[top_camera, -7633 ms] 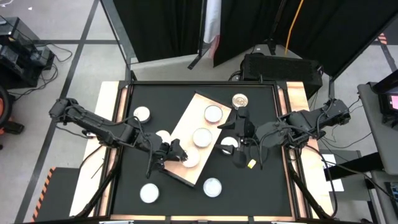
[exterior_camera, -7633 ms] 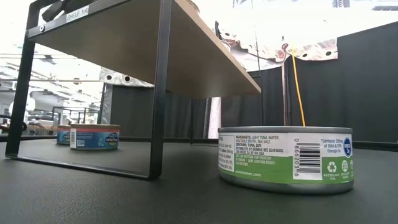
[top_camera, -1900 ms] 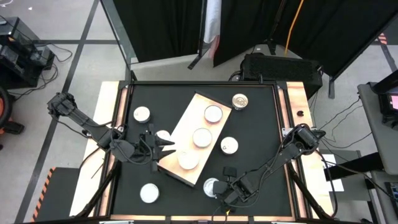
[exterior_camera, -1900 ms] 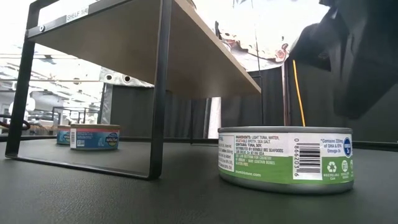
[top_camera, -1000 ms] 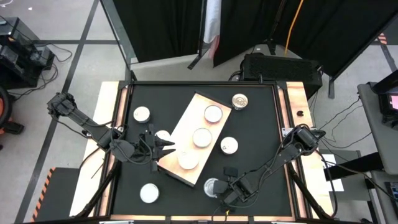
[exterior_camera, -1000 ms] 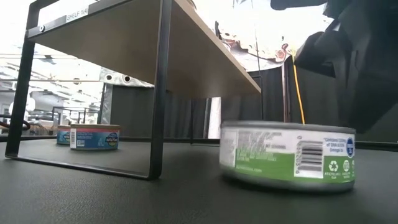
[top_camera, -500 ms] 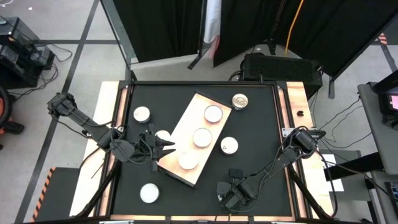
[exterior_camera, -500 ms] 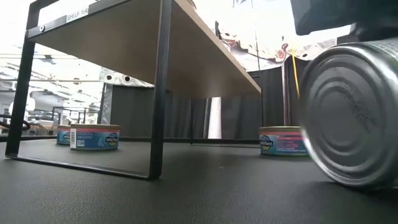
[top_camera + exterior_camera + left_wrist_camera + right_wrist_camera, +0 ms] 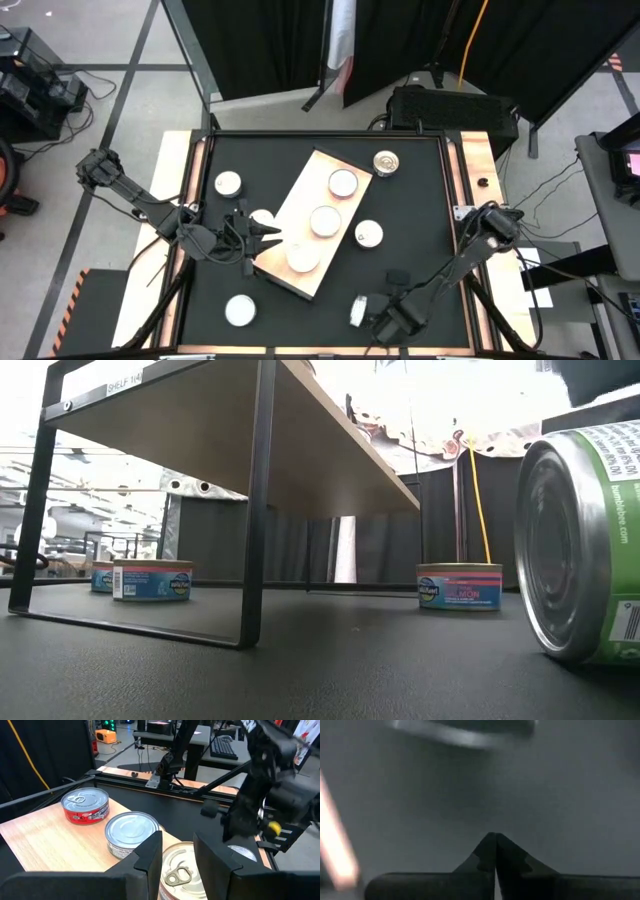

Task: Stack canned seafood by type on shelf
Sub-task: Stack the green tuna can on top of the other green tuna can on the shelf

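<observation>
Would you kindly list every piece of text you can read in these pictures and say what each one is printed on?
"SHELF 1/4": small label on the black metal frame of the pale beige wooden shelf.
"bumblebee.com": green label of the tipped silver tin on its side.
"SALMON": pink-and-blue label of the flat round tin beyond the shelf.
Blue-labelled tins at far left: too small to read.
Red-labelled tin on the shelf: print blurred, unreadable.

The left dark jointed arm reaches in from the bench's left edge, bent at the elbow, its left claw (image 9: 262,233) raised at shelf-top height by the shelf's left edge, its two dark fingers (image 9: 150,851) parted. The right dark arm folds down along the near right corner, its right claw (image 9: 375,318) low with fingers pressed together.
</observation>
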Robot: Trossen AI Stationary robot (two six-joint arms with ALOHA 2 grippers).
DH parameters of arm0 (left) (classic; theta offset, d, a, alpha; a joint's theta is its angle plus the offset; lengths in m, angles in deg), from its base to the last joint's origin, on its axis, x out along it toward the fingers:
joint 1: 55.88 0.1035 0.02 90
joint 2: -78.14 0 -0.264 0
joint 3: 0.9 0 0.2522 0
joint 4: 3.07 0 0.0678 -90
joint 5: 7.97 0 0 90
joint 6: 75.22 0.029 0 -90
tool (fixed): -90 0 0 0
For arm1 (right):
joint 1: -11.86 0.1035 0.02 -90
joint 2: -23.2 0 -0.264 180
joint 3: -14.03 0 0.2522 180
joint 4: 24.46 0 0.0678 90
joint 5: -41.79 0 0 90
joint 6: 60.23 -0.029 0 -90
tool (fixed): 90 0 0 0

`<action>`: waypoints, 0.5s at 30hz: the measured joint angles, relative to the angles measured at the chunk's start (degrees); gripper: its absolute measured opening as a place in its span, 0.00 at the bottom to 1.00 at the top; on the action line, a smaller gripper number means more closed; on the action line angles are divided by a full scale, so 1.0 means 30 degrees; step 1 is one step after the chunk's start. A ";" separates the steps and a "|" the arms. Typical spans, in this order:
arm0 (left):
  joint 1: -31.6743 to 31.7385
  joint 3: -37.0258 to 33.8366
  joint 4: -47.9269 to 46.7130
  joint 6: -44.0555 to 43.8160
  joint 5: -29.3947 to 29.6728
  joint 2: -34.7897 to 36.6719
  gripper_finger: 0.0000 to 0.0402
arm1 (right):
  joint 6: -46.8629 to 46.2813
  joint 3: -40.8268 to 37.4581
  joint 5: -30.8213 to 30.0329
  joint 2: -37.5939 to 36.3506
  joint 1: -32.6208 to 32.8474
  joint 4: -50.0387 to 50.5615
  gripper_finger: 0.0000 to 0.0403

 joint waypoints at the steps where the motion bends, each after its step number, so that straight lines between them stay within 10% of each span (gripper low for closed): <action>1: 0.0000 0.0000 0.0000 0.0000 0.0000 0.0000 0.28 | 0.0296 0.0017 0.0116 -0.0457 0.0157 0.0401 0.00; 15: 0.0000 0.0000 0.0058 0.0007 0.0000 0.0000 0.28 | 1.5742 0.0060 -0.1417 -0.4397 -0.1223 -0.3797 0.44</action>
